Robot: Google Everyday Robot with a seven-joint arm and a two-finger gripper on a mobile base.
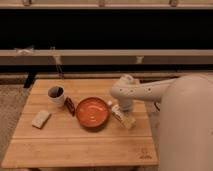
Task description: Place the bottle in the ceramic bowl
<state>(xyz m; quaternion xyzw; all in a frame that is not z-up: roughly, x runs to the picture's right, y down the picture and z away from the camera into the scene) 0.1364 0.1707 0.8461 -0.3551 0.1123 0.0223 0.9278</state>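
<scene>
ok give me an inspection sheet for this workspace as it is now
surface: wooden table, slatted top
job's things: bottle tilted, just right of the bowl, outside it; nothing seen in the bowl
clutter: mug, dark red object and beige block, all left of the bowl
grippers: gripper down at the bottle's lower right end, right of the bowl
cables: a dark cable at the table's right edge
surroundings: pale rail across a dark backdrop behind the table

Table [75, 145]: ceramic bowl [92, 112] at centre. Small object [70, 106] at its 10 o'clock, just beside the rim; mug [56, 94] farther out at 10. Block [41, 118] at 9, well apart. Bottle [124, 118] at 3, just beside; gripper [117, 108] at its far end.
</scene>
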